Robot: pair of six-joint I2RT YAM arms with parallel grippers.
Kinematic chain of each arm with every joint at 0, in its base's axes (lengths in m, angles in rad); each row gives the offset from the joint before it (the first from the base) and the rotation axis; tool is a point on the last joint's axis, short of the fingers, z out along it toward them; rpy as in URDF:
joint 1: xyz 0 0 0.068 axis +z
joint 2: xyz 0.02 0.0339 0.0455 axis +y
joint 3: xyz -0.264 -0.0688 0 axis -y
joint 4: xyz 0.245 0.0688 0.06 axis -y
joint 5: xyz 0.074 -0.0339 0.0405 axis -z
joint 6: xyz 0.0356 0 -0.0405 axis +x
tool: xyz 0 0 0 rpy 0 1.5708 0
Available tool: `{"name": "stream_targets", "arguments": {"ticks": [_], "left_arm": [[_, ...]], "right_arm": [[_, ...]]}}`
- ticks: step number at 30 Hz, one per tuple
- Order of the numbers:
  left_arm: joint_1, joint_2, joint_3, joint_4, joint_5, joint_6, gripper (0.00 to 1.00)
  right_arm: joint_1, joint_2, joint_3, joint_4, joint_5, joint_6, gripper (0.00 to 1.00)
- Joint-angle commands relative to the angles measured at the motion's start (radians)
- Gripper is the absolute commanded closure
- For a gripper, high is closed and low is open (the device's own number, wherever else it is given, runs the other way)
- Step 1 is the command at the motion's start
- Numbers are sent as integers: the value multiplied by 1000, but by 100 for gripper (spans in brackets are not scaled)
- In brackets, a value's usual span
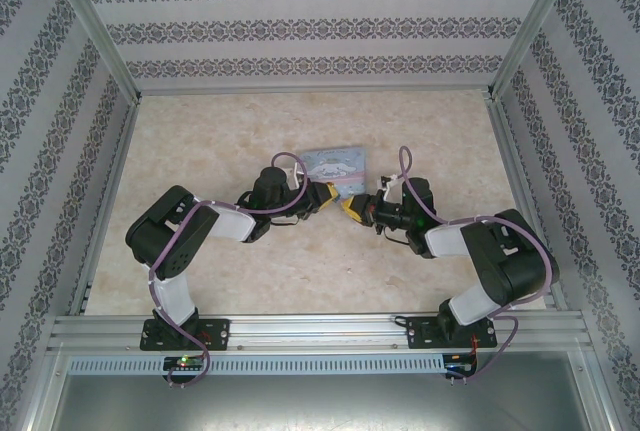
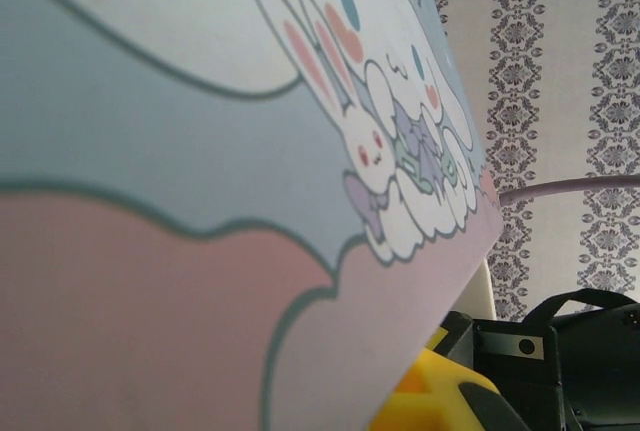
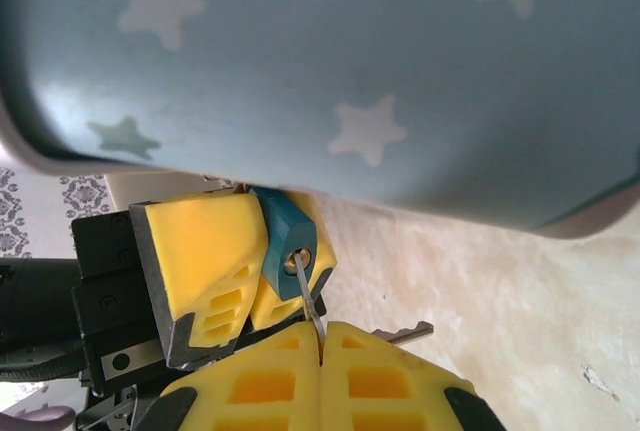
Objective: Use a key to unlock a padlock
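Matt dark blue coating on the padlock (image 3: 288, 236) body; thin, shiny bare metal on the keys (image 3: 311, 303). Smooth, faintly glossy printed finish on the cartoon tin (image 3: 350, 81). Matt yellow moulded plastic on the right gripper (image 3: 322, 336). Mottled, stone-like matt tabletop (image 1: 200, 151); brushed aluminium rail (image 1: 320, 329) along its near edge.

There are two yellow-fingered grippers, the left gripper (image 1: 326, 196) and the right gripper (image 3: 321, 351), one light-blue rectangular cartoon tin (image 1: 336, 164), one tiny dark blue padlock (image 3: 288, 236) and two thin silvery metal keys (image 3: 308, 296)
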Motion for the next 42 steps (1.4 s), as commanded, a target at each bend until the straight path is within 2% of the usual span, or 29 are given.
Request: {"name": "stream_targets", "arguments": {"ticks": [1,13,32,36,42], "left_arm": [[-8,-2,-2,123,45,-24,100],[-19,-6,-4,185,71,-70,100],[-22,-15,-13,187,79,-77,100],[-28,-13,-15,208,59,-110,100],[-42,10,-15,328,26,-218,100]], "right_arm": [[-5,30,48,63,8,4,100],[-40,55,85,70,-23,20,100],[-60,96,124,88,-71,65,100],[-48,101,120,97,-59,73,100],[-44,109,123,119,-45,88,100]]}}
